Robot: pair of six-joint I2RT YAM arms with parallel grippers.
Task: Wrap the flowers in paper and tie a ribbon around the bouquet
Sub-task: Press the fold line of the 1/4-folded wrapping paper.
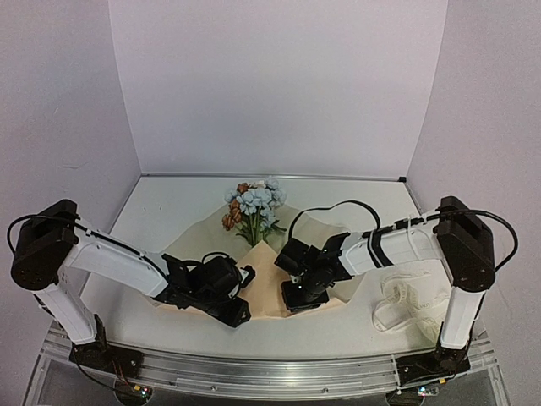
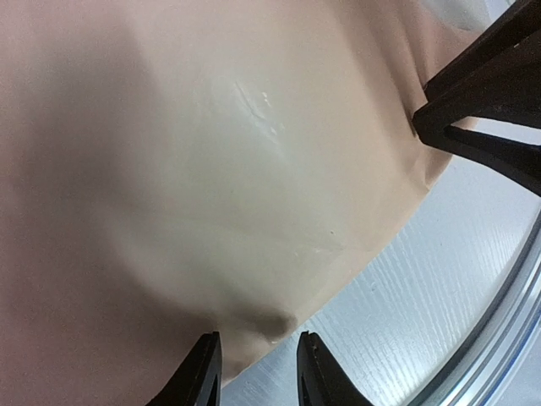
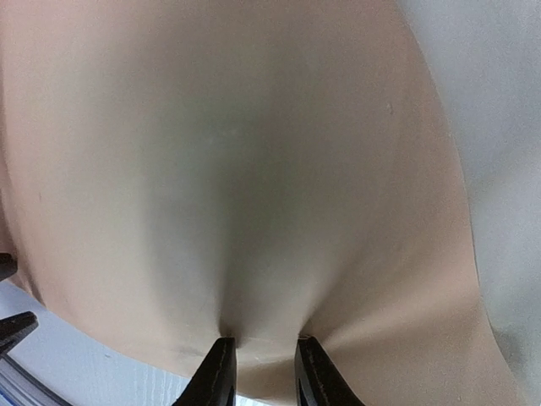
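The tan paper [image 1: 266, 283] lies spread on the table, and the flowers [image 1: 254, 207], pale blue with some brown and cream blooms, rest on its far part. My left gripper [image 1: 238, 311] is low at the paper's near edge. In the left wrist view its jaws [image 2: 258, 362] stand apart astride that edge, one finger over the paper [image 2: 211, 169] and the other over bare table. My right gripper [image 1: 297, 298] is also at the near edge. Its jaws [image 3: 264, 359] stand apart over the paper [image 3: 254, 169], with creases spreading from both tips. The ribbon [image 1: 406, 303] lies loose at the right.
The white table [image 1: 169, 211] has pale walls behind and at both sides. An aluminium rail [image 1: 270, 372] runs along the near edge, just below both grippers. The right gripper's black fingers [image 2: 490, 93] show at the upper right of the left wrist view.
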